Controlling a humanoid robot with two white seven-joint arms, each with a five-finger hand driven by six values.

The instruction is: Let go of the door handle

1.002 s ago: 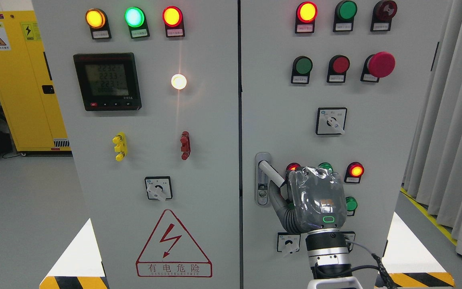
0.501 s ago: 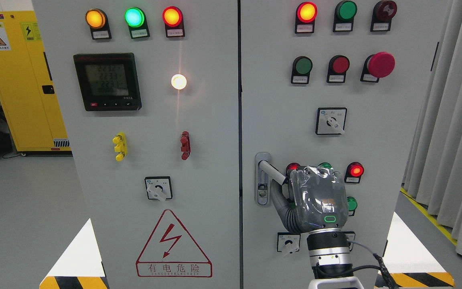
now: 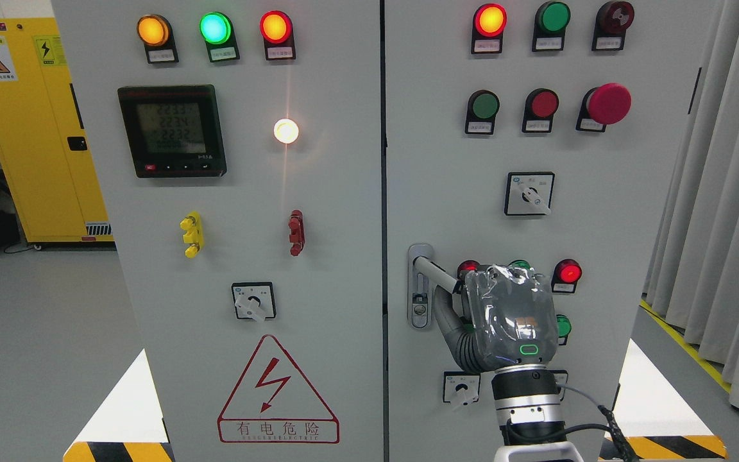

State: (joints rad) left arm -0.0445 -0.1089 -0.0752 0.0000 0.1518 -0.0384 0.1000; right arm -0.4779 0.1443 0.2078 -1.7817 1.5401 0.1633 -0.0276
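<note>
A pale grey steel cabinet (image 3: 318,256) with two flat doors fills the room's middle, on a grey floor (image 3: 36,333), with a yellow locker (image 3: 29,128) at left and pleated curtains (image 3: 722,212) at right. Round glossy lamps (image 3: 214,27) dot the panels. The metal handle (image 3: 430,269) slants from its plate on the right door. The right hand (image 3: 504,317), film-wrapped, covers its tip; whether the fingers grip it cannot be told.

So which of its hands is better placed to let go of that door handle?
The right hand, I'd say: its arm comes up from the lower right and its thumb sits right at the silver door handle. It looks closed around the lever's end. No left hand shows anywhere.
</note>
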